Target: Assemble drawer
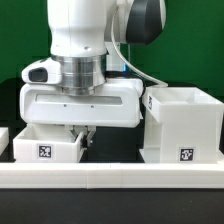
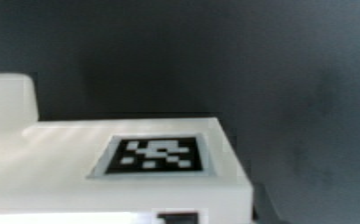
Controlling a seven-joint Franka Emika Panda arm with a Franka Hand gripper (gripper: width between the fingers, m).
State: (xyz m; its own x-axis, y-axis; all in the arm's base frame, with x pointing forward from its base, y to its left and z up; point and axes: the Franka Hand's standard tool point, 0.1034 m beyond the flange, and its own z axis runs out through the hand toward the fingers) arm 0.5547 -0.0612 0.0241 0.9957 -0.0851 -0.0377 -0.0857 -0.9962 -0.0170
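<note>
You have the arm [image 1: 80, 35] coming down over the middle of the black counter [image 1: 115, 152], with its broad white hand [image 1: 82, 103] hanging just above the low white drawer box [image 1: 45, 148]. That box sits on the counter toward the exterior view's left, its open side up and a black-and-white tag [image 1: 44, 153] on the face toward the camera. The jaws reach down at the box's inner end, close to its rim. They are nearly closed, pinching the box's end wall between them, and do not show in the wrist view. The taller white housing [image 1: 183, 125] stands upright toward the exterior view's right, apart from the low box with bare counter between them, and it carries its own tag [image 1: 188, 155] low on the front. A white ledge [image 1: 110, 180] runs across the foreground in front of both parts. In the wrist view, a flat white face [image 2: 52, 150] bearing a tag [image 2: 159, 155] lies close to the camera, with the dark counter [image 2: 283, 80] around it.
</note>
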